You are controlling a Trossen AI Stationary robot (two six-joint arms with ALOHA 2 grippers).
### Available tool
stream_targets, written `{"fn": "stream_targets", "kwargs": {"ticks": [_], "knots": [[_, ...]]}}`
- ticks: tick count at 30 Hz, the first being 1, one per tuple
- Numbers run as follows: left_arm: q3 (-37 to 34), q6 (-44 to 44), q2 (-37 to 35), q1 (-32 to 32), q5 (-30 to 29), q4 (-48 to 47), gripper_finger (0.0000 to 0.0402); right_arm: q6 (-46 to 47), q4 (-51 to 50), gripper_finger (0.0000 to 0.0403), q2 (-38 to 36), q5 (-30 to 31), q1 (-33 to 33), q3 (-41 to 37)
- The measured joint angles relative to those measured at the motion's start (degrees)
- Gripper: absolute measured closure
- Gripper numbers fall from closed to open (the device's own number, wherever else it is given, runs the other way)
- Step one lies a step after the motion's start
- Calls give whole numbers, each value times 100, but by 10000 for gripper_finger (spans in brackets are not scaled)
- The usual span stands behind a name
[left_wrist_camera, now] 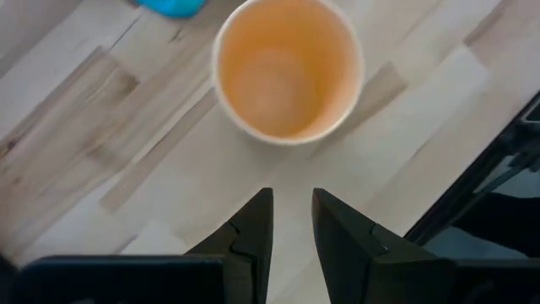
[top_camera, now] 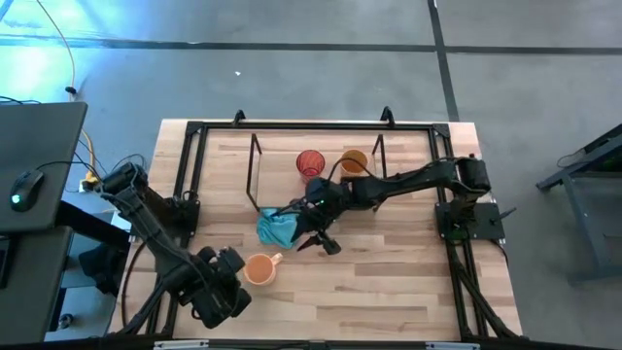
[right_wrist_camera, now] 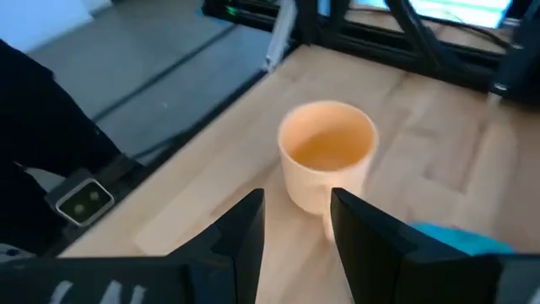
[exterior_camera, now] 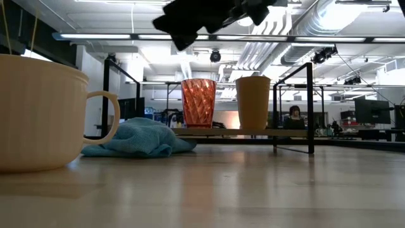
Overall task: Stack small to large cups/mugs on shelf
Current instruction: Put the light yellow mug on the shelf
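In the lower left of the overhead picture the left gripper (top_camera: pixel 236 277) sits just beside the light orange mug (top_camera: pixel 259 268), which stands on the bare table (top_camera: pixel 389 292) near its front edge, handle turned toward the upper right. The left wrist view looks straight down into that mug (left_wrist_camera: pixel 287 69), and the two dark fingers (left_wrist_camera: pixel 253 232) below it stand a little apart with nothing between them. Just above and right of the mug lies a crumpled teal cloth (top_camera: pixel 276 228), near the middle of the table. Touching the cloth's right side in the overhead view — though raised off the table, as the low view shows its dark mass at the top edge — is the right gripper (top_camera: pixel 323 241), its arm stretching in from the right. Its fingers (right_wrist_camera: pixel 245 232) are parted and empty, pointing toward the mug (right_wrist_camera: pixel 327 152). Above the cloth, in the upper middle, the shelf (top_camera: pixel 282 160) carries the red patterned cup (top_camera: pixel 310 162) and, just to its right, the amber tumbler (top_camera: pixel 354 160) — both upright, side by side, close but apart in the low view.
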Motion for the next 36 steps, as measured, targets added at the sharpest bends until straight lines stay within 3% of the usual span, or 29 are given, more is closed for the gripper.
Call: {"fn": "stream_targets", "kwargs": {"ticks": [6,12,20,33,36], "knots": [[0,-520,0,-280,-214,-127,327,442,606,273,379,-240,53,-1],[0,-736,-7,-337,-705,-134,328,474,1002,273,668,130,30,0],[0,-887,-9,-328,-1098,-132,328,900,1272,273,1171,172,61,2],[2,-1172,-9,-328,-1311,-74,328,866,1606,273,1347,825,393,4],[2,-1172,-9,-328,-1083,-50,328,935,1609,273,1347,972,410,4]]}}
